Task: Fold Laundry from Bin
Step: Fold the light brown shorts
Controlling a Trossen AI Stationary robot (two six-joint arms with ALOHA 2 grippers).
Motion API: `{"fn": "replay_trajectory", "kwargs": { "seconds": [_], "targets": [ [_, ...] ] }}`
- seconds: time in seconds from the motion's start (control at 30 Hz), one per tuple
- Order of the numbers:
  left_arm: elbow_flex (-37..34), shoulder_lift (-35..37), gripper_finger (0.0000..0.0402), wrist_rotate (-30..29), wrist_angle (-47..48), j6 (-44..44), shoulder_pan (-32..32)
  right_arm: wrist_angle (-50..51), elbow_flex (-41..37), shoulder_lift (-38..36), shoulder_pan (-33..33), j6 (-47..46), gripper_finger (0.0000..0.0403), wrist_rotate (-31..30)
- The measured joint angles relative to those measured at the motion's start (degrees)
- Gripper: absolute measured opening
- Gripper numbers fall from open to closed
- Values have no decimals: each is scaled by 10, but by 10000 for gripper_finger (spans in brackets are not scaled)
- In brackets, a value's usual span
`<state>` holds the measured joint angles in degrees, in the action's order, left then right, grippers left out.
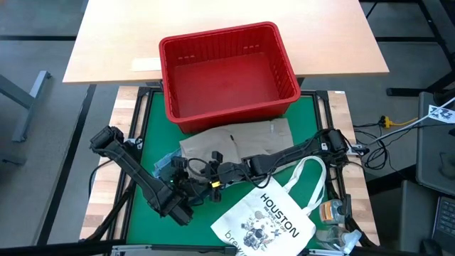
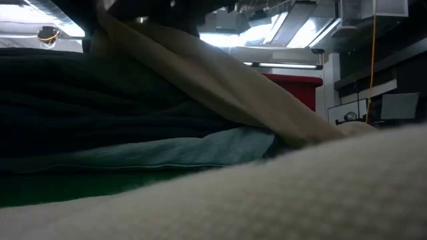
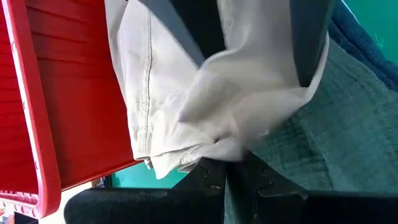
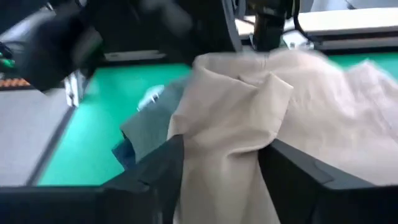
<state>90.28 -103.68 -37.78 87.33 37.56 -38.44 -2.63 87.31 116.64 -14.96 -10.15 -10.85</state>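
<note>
A khaki-tan garment [image 1: 238,139] lies on the green mat just in front of the empty red bin [image 1: 227,71]. Its near left part is raised where both grippers meet. My left gripper [image 3: 227,171] is shut on a bunch of this cloth. My right gripper [image 4: 217,177] is open, with khaki cloth [image 4: 230,124] between its spread fingers. Under and beside the khaki lie a teal-green garment [image 3: 311,137] and a blue one [image 3: 364,37]. In the low view, dark navy cloth [image 2: 80,93] lies over light blue cloth [image 2: 167,153]. My left gripper pinches a bunched fold of the khaki garment [image 3: 217,146] between its two fingers, several layers thick. The cloth rises from the table to the fingers in a slanting sheet [image 2: 220,80], and its far part lies on the mat. My right gripper's fingers [image 4: 155,168] stand on either side of a hanging bunch of the same cloth; I cannot tell whether they touch it.
A white tote bag printed "HOUSTON" [image 1: 266,220] lies at the mat's near right, and it fills the foreground of the low view [image 2: 267,200]. A tan tabletop [image 1: 114,43] lies behind the bin. Cables and small items sit at the right edge [image 1: 334,213].
</note>
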Motion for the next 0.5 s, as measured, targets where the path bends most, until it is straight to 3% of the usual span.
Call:
{"fn": "replay_trajectory", "kwargs": {
  "seconds": [0.2,0.5],
  "targets": [
    [0,0,0,0,0,0,0,16,0,-32,0,0,234,1],
    [0,0,0,-5,-13,0,0,34,0,-33,-9,1,238,1]
  ]
}}
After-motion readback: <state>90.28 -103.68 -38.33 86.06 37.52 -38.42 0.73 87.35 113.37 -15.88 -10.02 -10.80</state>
